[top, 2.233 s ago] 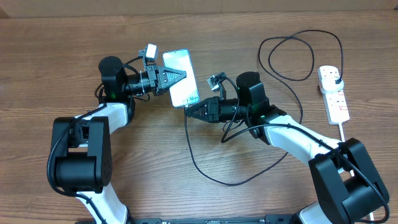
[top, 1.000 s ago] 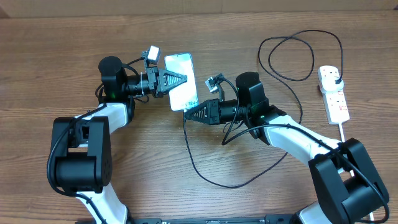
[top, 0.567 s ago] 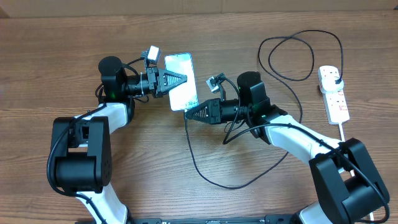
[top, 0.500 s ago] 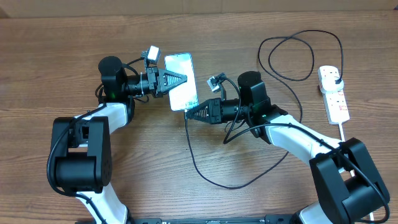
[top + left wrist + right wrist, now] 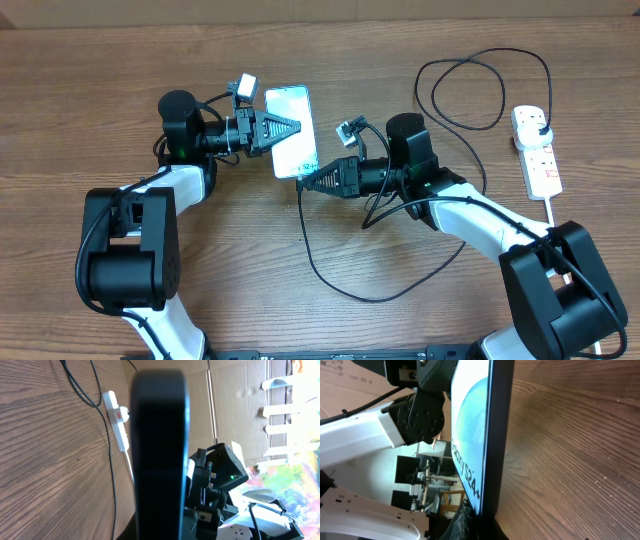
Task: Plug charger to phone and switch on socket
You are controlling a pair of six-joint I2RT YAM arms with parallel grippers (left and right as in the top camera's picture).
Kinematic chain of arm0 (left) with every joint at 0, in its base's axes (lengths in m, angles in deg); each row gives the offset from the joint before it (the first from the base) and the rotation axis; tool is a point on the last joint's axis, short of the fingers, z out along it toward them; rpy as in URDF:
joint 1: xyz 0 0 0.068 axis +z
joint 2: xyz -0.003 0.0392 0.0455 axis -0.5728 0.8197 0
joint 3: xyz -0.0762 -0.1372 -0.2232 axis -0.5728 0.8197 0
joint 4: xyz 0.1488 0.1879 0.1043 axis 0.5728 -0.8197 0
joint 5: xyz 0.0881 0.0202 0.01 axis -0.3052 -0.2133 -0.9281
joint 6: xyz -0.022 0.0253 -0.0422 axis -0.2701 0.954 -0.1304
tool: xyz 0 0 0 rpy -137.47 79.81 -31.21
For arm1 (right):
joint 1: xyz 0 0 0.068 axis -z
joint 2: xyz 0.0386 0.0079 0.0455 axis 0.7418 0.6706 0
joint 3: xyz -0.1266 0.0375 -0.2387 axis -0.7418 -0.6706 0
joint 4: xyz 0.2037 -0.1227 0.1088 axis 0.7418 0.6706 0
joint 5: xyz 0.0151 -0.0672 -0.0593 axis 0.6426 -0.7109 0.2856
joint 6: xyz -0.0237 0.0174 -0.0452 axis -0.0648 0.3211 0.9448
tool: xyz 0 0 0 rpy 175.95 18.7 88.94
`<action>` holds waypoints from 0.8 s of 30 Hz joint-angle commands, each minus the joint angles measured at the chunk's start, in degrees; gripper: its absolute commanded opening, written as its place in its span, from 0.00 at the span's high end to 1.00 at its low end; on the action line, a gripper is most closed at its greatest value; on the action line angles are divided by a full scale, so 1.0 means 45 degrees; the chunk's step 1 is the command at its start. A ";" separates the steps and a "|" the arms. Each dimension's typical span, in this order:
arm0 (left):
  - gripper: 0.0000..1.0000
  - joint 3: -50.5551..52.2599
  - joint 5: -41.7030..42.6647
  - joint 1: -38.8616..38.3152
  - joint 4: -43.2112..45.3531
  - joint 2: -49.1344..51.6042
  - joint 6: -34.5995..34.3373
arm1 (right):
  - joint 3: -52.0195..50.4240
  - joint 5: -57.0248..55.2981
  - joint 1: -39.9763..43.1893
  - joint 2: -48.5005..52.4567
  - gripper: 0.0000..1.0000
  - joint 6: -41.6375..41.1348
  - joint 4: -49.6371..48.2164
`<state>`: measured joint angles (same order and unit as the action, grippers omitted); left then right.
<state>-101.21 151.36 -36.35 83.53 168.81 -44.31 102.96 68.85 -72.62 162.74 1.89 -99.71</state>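
Observation:
The phone (image 5: 290, 135) shows its light-blue screen from above and is held off the table by its left long edge, with my left gripper (image 5: 294, 126) shut on it. In the left wrist view the phone (image 5: 160, 450) is a dark slab seen edge-on. The right wrist view has the phone (image 5: 472, 435) close up, screen lit. My right gripper (image 5: 303, 182) is shut on the charger's connector end, right at the phone's near end; the connector itself is hidden. The charger cable (image 5: 370, 297) loops over the table to the socket (image 5: 538, 152) at the far right.
The socket's thick white cord (image 5: 552, 215) runs toward the front edge. A slack loop of black cable (image 5: 470, 90) lies at the back right. The socket (image 5: 118, 415) and cable (image 5: 107, 440) also show in the left wrist view, on the wooden table (image 5: 100, 80).
My right gripper with the cable end has shifted slightly to the right at the phone's near end. The left gripper and the phone have stayed almost still.

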 commanded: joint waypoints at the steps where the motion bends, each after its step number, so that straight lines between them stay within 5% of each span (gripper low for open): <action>1: 0.96 -0.0073 0.1928 -0.0335 0.0010 0.0015 0.0355 | 0.0151 -0.0427 0.0301 0.0010 0.95 0.0403 -0.0359; 8: 0.96 -0.0073 0.1928 -0.0335 0.0015 0.0015 0.0355 | 0.0151 0.0107 0.0301 -0.0248 0.55 0.1229 -0.0335; 24: 0.96 -0.0073 0.1928 -0.0335 0.0015 0.0015 0.0355 | 0.0151 0.0884 0.0301 -0.0491 0.37 0.2841 0.1209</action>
<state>-101.21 158.53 -37.86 83.31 168.81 -44.07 103.07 70.20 -71.50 162.61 12.84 -94.13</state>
